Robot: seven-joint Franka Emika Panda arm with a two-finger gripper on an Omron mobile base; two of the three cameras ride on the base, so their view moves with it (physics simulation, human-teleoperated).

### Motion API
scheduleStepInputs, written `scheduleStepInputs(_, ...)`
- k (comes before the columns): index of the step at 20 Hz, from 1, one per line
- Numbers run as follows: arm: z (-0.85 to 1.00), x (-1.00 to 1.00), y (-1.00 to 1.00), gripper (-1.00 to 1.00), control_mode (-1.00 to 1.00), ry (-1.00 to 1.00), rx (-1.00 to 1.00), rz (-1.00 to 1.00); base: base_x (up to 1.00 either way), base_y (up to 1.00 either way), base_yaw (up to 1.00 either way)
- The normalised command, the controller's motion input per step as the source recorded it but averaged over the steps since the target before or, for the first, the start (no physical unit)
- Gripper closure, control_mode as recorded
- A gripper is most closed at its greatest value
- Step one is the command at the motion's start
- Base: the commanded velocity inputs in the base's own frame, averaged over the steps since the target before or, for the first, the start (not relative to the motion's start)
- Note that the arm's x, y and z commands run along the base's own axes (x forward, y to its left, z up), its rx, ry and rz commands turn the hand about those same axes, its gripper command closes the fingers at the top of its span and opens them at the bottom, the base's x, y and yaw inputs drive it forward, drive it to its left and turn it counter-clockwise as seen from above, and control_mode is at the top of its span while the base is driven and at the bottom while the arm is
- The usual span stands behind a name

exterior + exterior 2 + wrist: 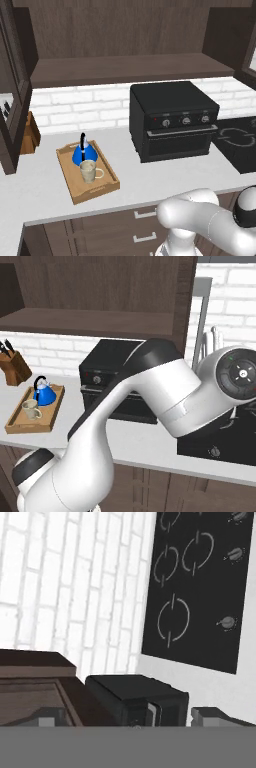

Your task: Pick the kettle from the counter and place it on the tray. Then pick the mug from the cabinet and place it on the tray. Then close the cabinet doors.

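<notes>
The light wooden tray (75, 192) (20, 426) lies on the grey-white counter (150, 177) (145, 448), left of the oven. On it stand the blue kettle (80, 155) (45, 394) with its black arched handle and, just in front of it, the beige mug (88, 171) (30, 408). Above, the dark brown cabinet (130, 67) (100, 321) has a bare shelf. Its cabinet doors (12, 105) (186, 301) stand swung out on both sides. In the hand view my gripper (131, 718) is open with nothing between its fingertips (50, 716), facing the brick wall, oven and cooktop.
A black countertop oven (172, 120) (107, 368) (135, 699) stands right of the tray. A black cooktop (237, 142) (200, 587) lies further right. A wooden knife block (30, 132) (12, 363) sits at the far left by the wall. My arm (145, 391) rises over the counter's front.
</notes>
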Motion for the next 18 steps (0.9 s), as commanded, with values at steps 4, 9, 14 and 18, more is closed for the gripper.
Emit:
scheduleStepInputs(4, -0.01, 0.1, 0.19, -1.0, -1.0, 0.0, 0.0, 0.12, 0.0, 0.0, 0.0)
scheduleStepInputs(9, 0.0, 0.11, 0.21, -1.0, -1.0, 0.0, 0.0, 0.1, 0.0, 0.0, 0.0)
scheduleStepInputs(14, 0.0, 0.01, 0.38, -1.0, -1.0, 0.0, 0.0, 0.12, 0.0, 0.0, 0.0)
scheduleStepInputs(18, 0.0, 0.0, 0.52, -1.0, -1.0, 0.0, 0.0, 0.16, 0.0, 0.0, 0.0)
